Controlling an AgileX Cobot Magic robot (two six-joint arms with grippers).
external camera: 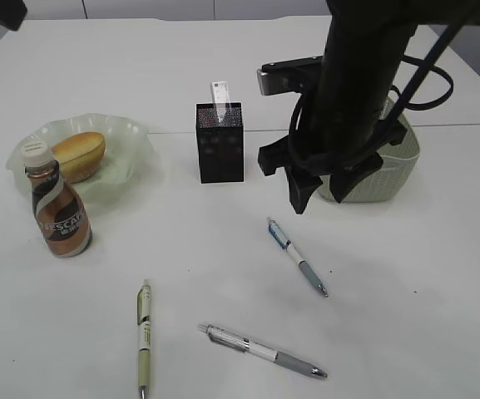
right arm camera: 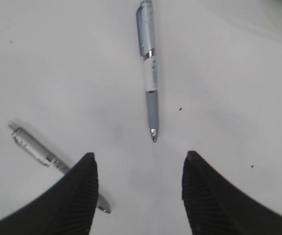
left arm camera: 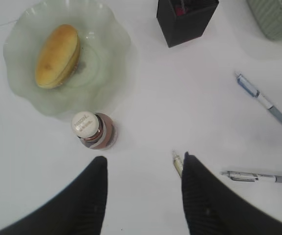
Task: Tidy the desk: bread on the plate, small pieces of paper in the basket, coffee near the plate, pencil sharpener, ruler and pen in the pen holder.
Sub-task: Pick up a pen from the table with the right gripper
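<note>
Done: oval golden bun [external camera: 80,155] on ruffled pale-green glass plate [external camera: 131,166], brown Nescafe bottle [external camera: 58,209] beside plate | Left: blue-white pen [right arm camera: 149,73] before plate-side black mesh holder [external camera: 220,143] on white counter [external camera: 406,283] | right gripper [right arm camera: 138,188] spread, empty; left gripper [left arm camera: 143,188] likewise | Risk: thin pen may roll from closing jaws.

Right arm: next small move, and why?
Probably lower the right claw onto the blue pen ahead of it and close. The claw is open and empty, three pens lie loose on the desk, and bread and coffee look placed already.
</note>
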